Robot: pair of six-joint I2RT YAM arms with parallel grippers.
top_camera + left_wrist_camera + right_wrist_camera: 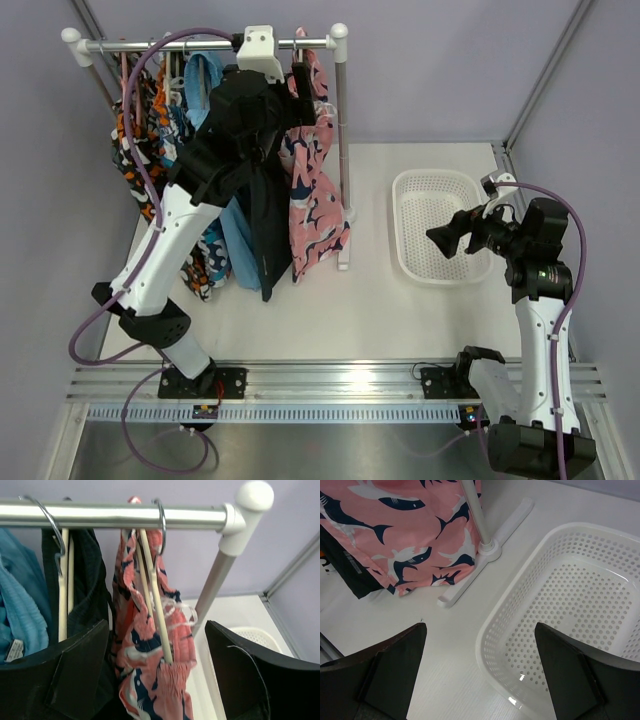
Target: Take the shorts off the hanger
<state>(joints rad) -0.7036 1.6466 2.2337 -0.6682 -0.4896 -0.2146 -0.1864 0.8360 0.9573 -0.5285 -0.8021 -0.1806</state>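
The pink shorts with navy and white print hang at the right end of the rail. In the left wrist view the shorts drape over the cream hanger, whose metal hook is on the rail. My left gripper is open; the shorts and hanger arm lie between its fingers, no contact visible. In the top view the left gripper is up by the rail. My right gripper is open and empty, well above the white basket. The shorts' hem shows in the right wrist view.
Navy, blue and orange-black-white garments hang left of the shorts on the rail. The rack's post and foot stand between shorts and basket. Walls close in at the back and sides.
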